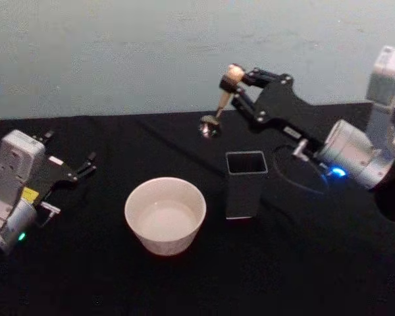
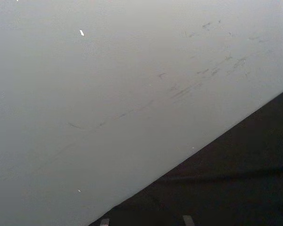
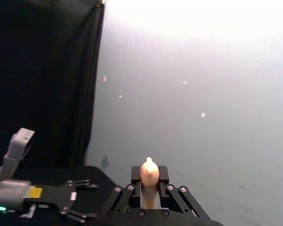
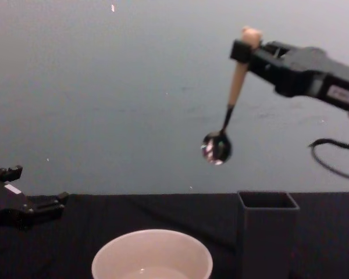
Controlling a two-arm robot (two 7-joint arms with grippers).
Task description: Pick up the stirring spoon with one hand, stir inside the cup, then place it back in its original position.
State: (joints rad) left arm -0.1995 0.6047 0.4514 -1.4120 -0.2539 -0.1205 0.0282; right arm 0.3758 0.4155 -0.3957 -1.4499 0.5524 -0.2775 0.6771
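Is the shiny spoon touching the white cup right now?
Apart. The chest view shows the stirring spoon hanging from the right gripper, high above the cup, with bare wall between them.

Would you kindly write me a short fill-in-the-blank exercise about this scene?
1. The right gripper holds the spoon in the air by its ____.
2. The cup stands on the holder's ____ side.
3. The left gripper has its jaws ____, holding nothing.
Missing words: handle; left; open.
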